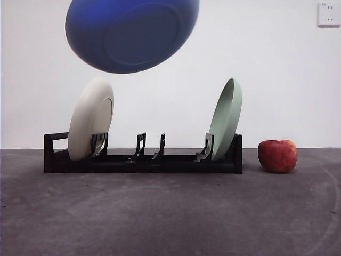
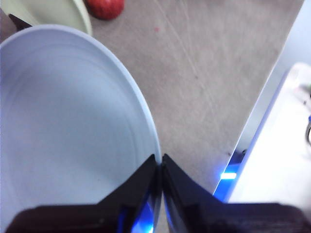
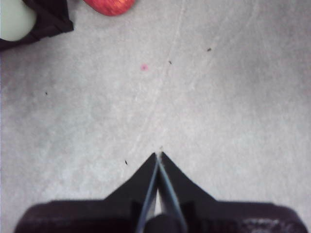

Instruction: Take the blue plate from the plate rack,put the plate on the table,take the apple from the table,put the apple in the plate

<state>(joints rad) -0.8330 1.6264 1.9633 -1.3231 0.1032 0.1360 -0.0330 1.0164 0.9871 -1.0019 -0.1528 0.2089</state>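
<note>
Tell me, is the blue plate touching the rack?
Apart. The front view shows the blue plate hanging high above the plate rack, with bare wall between them.

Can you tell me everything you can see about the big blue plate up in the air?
The blue plate is round, wide, shallow and matte, with a raised rim. It hangs tilted above the plate rack, its underside and foot ring facing the front camera. Nothing else touches it but the left gripper, whose jaws are shut on its rim. Its inside looks pale periwinkle.
</note>
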